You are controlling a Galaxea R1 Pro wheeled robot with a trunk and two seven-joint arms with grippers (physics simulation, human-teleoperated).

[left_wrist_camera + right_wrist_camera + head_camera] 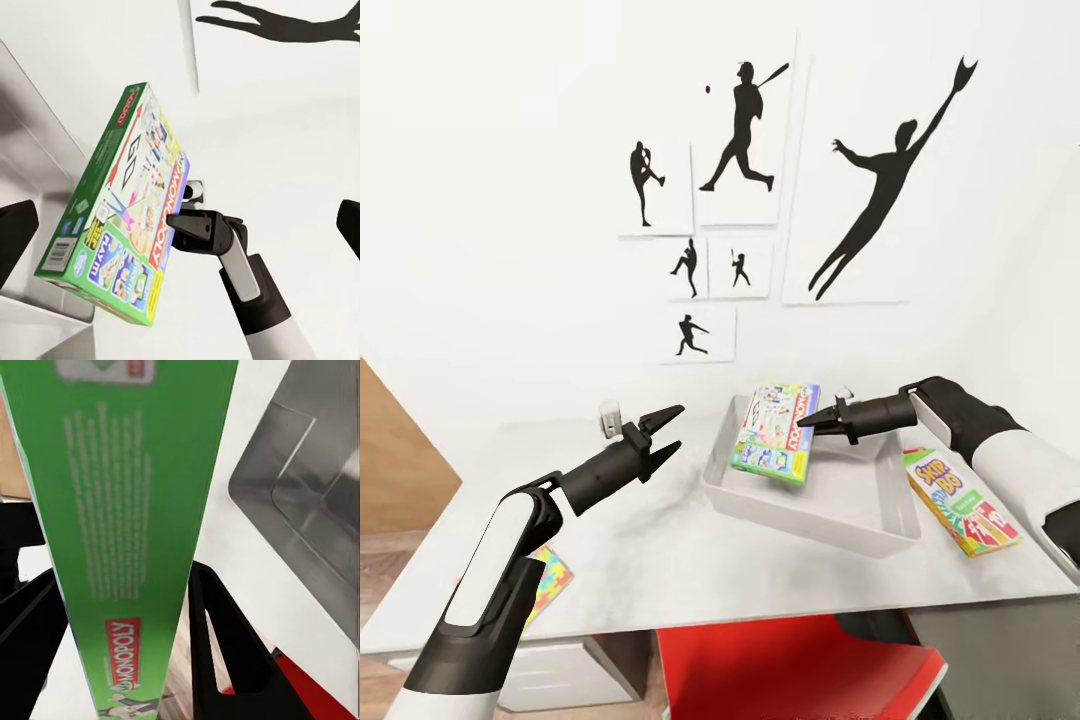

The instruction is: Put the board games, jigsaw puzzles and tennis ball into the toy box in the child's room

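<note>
At the far left of the head view we see a jigsaw puzzle (548, 588) lying flat near the front-left edge of the table (660, 560), partly hidden behind our left arm. The left gripper (669, 428) hangs above the light grey tabletop with its fingers spread apart and nothing between them; the small white and grey wrist camera is mounted on it. Bare tabletop stretches between this gripper and the toy box (810, 515), and the white wall with black baseball-player silhouettes (745, 130) rises close behind the table's back edge.

The toy box sits right of centre, a pale grey lidless tub with sloping walls. Above its left half the right gripper (805, 420) is clamped on the green-edged board game (777, 433), which is held tilted, clear of the tub floor. From the left wrist view the board game (124, 225) reads "MONOPOLY" along its lid, with a barcode on its green edge; from the right wrist view the green side (127, 532) carries small print we cannot read and a red "MONOPOLY" logo, the black fingers (225, 660) pressing on either face.

Right of the tub, a yellow-orange board game (960, 500) marked "SKIP-BO" lies flat near the table's right front edge. A red seat (790, 670) shows under the front edge.
</note>
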